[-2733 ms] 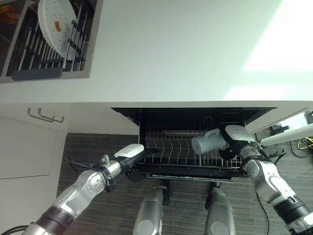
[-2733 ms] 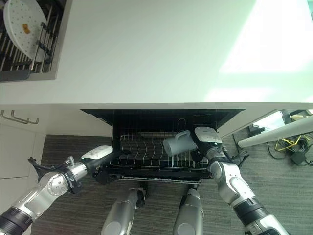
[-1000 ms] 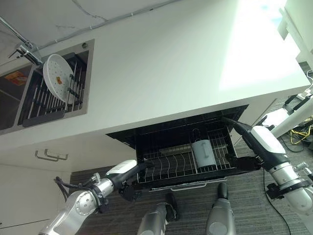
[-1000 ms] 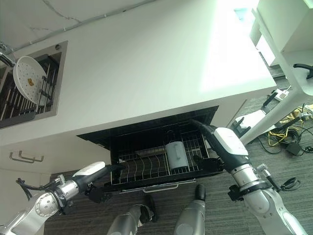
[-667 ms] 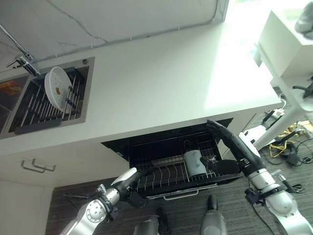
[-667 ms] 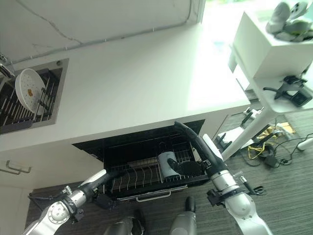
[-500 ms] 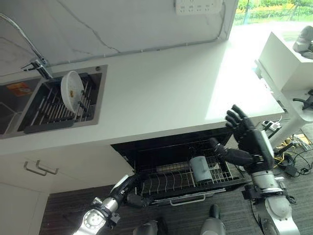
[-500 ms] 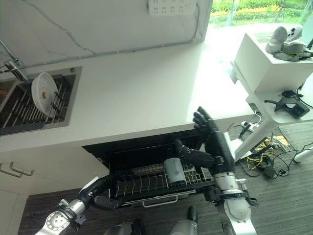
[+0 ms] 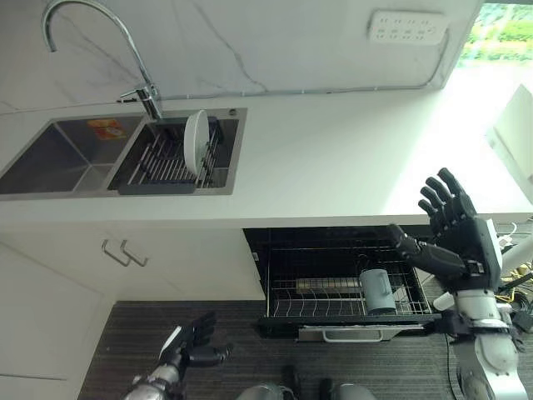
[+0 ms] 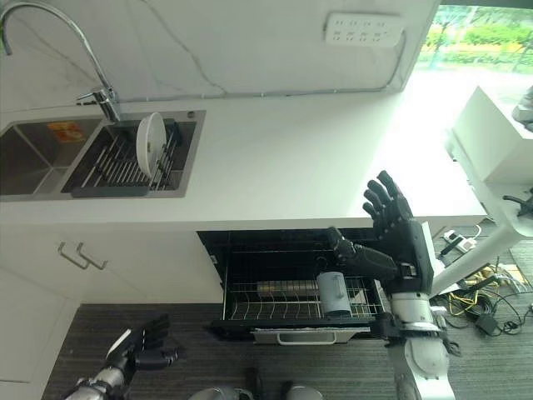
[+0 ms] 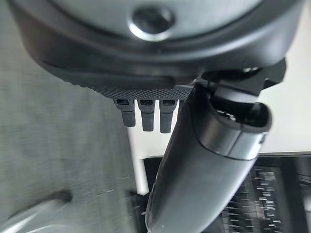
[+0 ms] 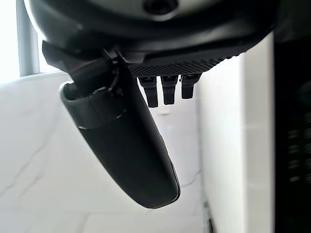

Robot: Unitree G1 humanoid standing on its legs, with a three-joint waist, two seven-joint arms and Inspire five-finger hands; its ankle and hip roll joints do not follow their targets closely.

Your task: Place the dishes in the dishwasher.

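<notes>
Fingers of my right hand (image 9: 454, 233) are spreading wide at right, holding nothing; left hand (image 9: 193, 343), lower left, is hanging open too. Right eye view is showing the cup (image 10: 335, 295) in the dishwasher rack (image 10: 275, 310).

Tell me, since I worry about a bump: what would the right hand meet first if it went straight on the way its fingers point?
Probably the white wall: the right hand is open, fingers aimed up and back over the countertop. Depth is unclear.

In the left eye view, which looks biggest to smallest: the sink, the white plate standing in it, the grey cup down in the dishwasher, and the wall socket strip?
1. sink, by far the largest.
2. wall socket strip.
3. white plate and grey cup look about alike; the plate stands edge-on and the cup lies lower, so I won't rank them.
</notes>
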